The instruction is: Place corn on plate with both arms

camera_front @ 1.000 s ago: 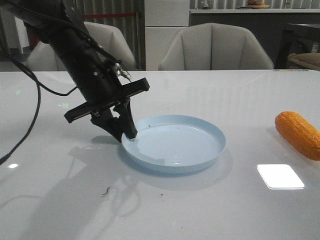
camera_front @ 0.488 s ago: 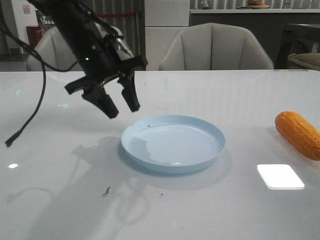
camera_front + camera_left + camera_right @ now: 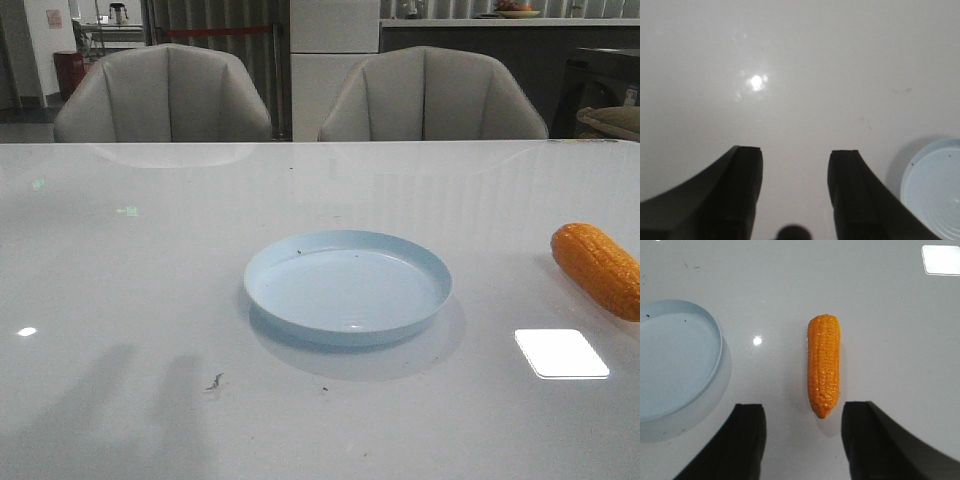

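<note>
The corn (image 3: 824, 365), a stiff, bumpy-kernelled cob that looks light but apt to roll, lies bare on the glossy worktop (image 3: 120, 250) well to the right of the empty plate (image 3: 347, 287), so I judge its thick middle the surest place to grip, across the width. My right tool (image 3: 803, 437) hangs spread and empty just short of its tapered tip. My left tool (image 3: 794, 190), likewise spread and holding nothing, hovers over bare worktop beside the plate's rim.

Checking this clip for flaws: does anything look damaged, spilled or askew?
Nothing major. The plate sits flat and empty, bearing a few dark specks; the corn lies intact on the table to its right. A small dark scrap lies near the plate.
</note>
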